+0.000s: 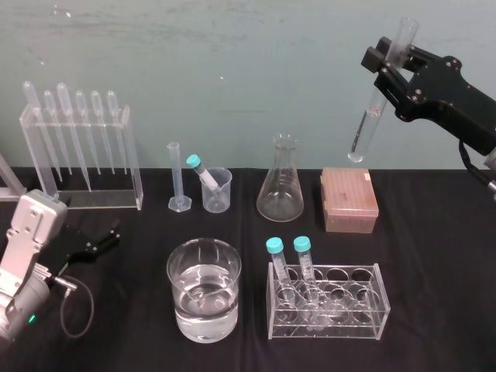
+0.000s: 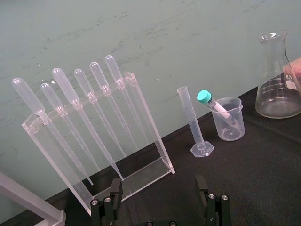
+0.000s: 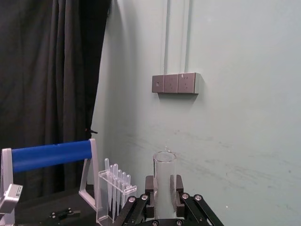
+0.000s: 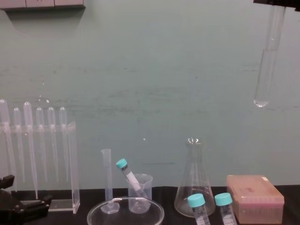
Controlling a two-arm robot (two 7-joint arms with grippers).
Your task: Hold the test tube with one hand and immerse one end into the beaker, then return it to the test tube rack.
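Head view: right fingers grip the test tube; beaker holds capped tube.

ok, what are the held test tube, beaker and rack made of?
Test tube, in the right gripper: clear, glossy, thin-walled; glass or plastic, can't tell. Beaker: faintly cloudy, moulded spout; likely plastic. Test tube rack: clear flat plates with bright edges; probably acrylic. Left gripper parked, open.

Chest view: test tube top off-frame.
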